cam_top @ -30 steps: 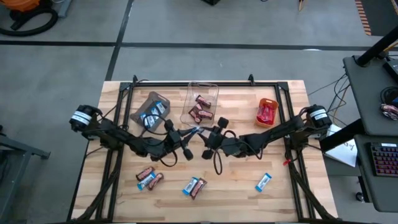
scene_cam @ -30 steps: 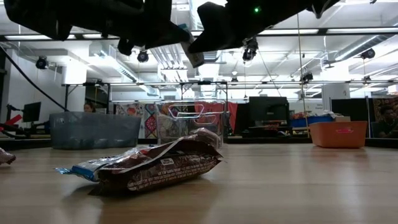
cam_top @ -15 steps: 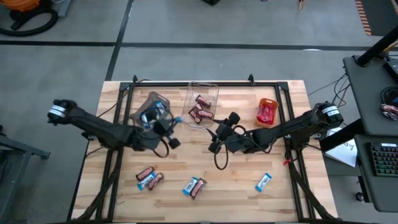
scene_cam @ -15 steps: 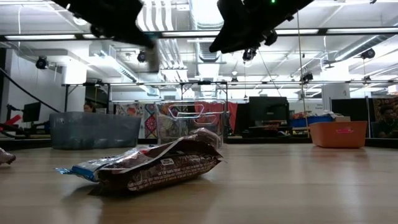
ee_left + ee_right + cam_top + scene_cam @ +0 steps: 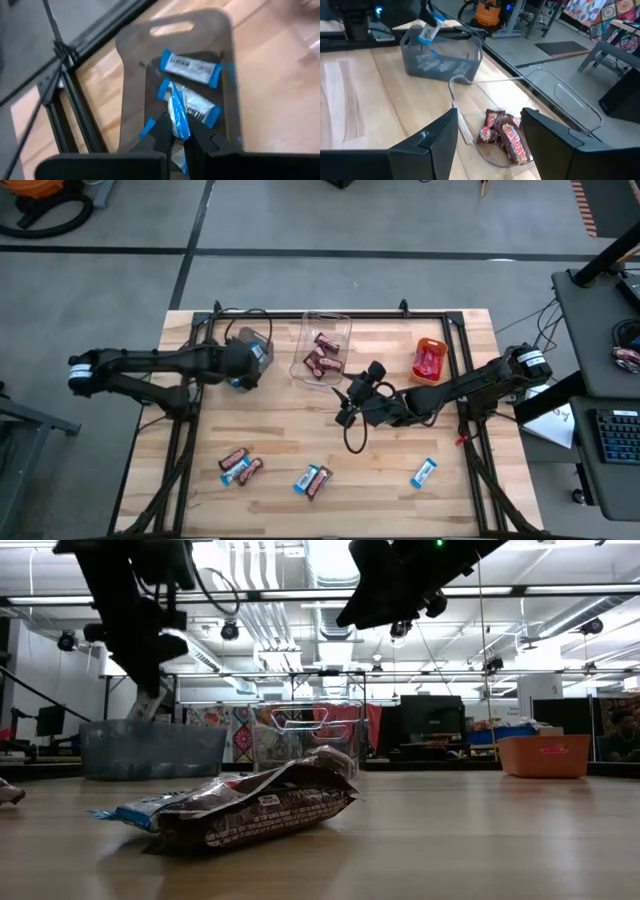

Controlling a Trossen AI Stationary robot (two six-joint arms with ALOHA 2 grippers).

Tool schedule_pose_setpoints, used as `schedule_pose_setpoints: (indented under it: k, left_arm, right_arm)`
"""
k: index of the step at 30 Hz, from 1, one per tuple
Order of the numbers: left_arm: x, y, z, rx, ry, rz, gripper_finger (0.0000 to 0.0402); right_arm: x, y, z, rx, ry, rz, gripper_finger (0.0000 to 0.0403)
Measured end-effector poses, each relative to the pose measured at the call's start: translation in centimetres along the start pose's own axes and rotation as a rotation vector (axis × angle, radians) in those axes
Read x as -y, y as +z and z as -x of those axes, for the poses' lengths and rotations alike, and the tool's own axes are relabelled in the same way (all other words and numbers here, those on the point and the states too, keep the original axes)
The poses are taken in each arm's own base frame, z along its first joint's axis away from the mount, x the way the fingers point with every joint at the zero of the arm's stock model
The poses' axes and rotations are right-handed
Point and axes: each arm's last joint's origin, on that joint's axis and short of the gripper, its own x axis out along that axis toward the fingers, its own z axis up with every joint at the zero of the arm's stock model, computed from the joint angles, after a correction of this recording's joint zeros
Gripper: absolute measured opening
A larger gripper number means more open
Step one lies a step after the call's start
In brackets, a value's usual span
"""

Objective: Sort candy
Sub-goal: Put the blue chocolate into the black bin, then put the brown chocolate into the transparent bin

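Left hand (image 5: 179, 142) over grey bin (image 5: 251, 342), fingers pinched on blue-and-white bar (image 5: 178, 117). Bar hangs roughly upright, long axis pointing down into bin, directly above at least three same-kind bars (image 5: 190, 67) lying flat inside; likely release next. Right hand (image 5: 345, 402) waits part open, empty, just beside clear bin (image 5: 345, 319) holding dark brown bars (image 5: 506, 134). Left wrist view shows grip and bin contents; high view hides both but shows loose candy (image 5: 313, 479) on counter (image 5: 380, 470), well apart from grey bin.
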Motion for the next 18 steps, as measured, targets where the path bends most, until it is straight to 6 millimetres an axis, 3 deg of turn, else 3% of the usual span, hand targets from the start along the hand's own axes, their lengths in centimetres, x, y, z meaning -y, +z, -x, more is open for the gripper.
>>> schedule_pose_setpoints:
  k: [5, 18]
  left_arm:
    - [-0.52, 0.06, -1.16, -0.045, 0.031, 0.018, 0.0036]
    - [-0.46, 0.05, -1.21, -0.044, 0.029, 0.010, 0.0114]
  right_arm:
    - [0.05, -0.46, -0.01, -0.034, -0.001, -0.007, 0.0212]
    - [0.10, -0.66, -0.01, -0.050, -0.005, -0.022, 0.0212]
